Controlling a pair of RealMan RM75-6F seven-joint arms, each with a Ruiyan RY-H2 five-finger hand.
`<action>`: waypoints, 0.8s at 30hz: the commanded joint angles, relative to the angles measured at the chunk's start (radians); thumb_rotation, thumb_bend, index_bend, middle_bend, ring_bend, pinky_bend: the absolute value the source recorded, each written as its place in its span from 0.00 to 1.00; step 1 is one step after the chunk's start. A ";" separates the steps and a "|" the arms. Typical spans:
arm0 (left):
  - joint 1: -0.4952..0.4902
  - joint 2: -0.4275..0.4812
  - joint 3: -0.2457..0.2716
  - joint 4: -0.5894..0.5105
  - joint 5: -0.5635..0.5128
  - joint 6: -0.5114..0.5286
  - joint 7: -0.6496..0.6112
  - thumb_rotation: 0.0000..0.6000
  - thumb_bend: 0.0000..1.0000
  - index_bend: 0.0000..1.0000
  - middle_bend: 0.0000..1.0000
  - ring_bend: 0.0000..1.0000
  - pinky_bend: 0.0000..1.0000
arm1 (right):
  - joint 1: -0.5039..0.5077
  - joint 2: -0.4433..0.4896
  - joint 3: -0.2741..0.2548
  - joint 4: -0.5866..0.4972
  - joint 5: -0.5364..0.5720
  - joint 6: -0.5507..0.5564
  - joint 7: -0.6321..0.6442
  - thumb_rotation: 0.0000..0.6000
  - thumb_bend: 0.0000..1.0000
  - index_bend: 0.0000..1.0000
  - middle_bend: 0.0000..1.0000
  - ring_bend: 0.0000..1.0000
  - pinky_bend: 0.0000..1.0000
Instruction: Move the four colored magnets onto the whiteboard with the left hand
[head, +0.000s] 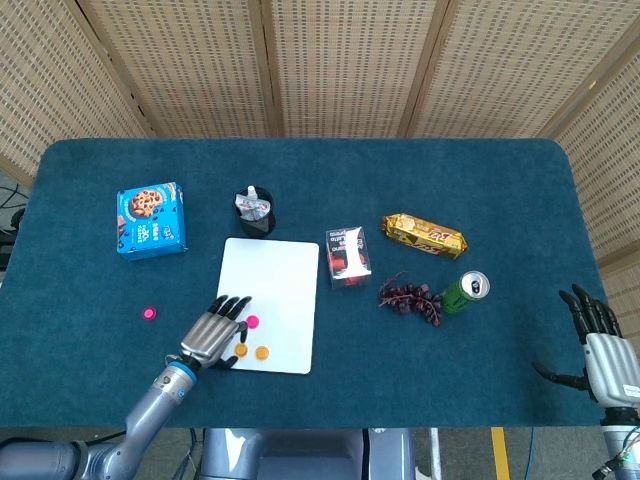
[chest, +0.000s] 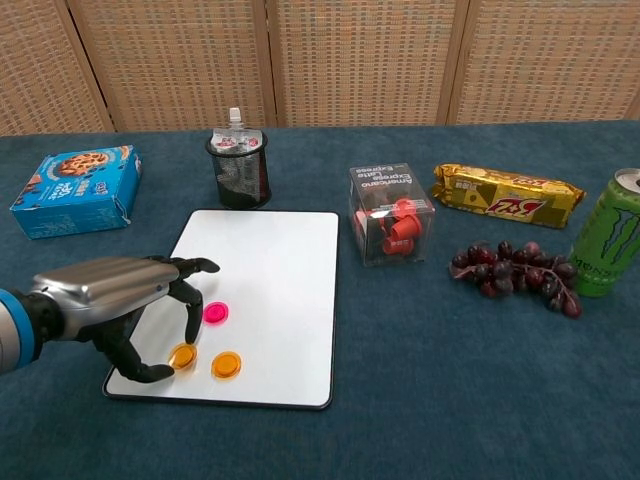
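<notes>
Magnets on the whiteboard (chest: 270, 260) number three as far as the pictures show: a pink magnet (chest: 215, 312) just beyond the left hand's fingertips, an orange magnet (chest: 227, 364) just to the hand's right, and a second orange magnet (chest: 182, 355) between the thumb and a fingertip. The left hand (chest: 125, 300) hangs over the near left corner of the board with its fingers curled down around that magnet, pinching it or about to let it go; whether it already rests flat on the board cannot be told for sure. A fourth pink magnet (head: 148, 313) lies on the blue cloth well to the left of the hand, off the board. By that reckoning the task is about three quarters done: this magnet is to be released, and the last pink one fetched and set down.

The right hand (head: 600, 345) hovers at the far right edge of the table, fingers spread, holding nothing.

Beyond the left hand sits a blue cookie box (chest: 75, 190); its lettering is too small to read. A black mesh cup (chest: 239, 170) stands at the board's far edge. The clear box (chest: 392, 212) of red capsules seems to read "Americano Express," upside down. The green can (chest: 610, 235) carries the clawed Monster mark. The gold wrapper (chest: 505, 193) has red letters that cannot be made out.
</notes>
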 joint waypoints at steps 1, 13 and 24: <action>-0.006 -0.006 0.001 -0.002 -0.013 0.007 0.015 1.00 0.32 0.53 0.00 0.00 0.00 | 0.000 0.000 0.000 0.000 0.000 0.000 0.001 1.00 0.05 0.02 0.00 0.00 0.00; -0.015 -0.019 0.015 -0.001 -0.031 0.023 0.024 1.00 0.31 0.52 0.00 0.00 0.00 | -0.001 0.001 -0.001 0.001 -0.001 0.001 0.004 1.00 0.05 0.02 0.00 0.00 0.00; -0.012 -0.011 0.026 -0.007 -0.016 0.042 0.017 1.00 0.30 0.31 0.00 0.00 0.00 | -0.001 0.001 -0.001 0.002 -0.001 0.002 0.007 1.00 0.05 0.02 0.00 0.00 0.00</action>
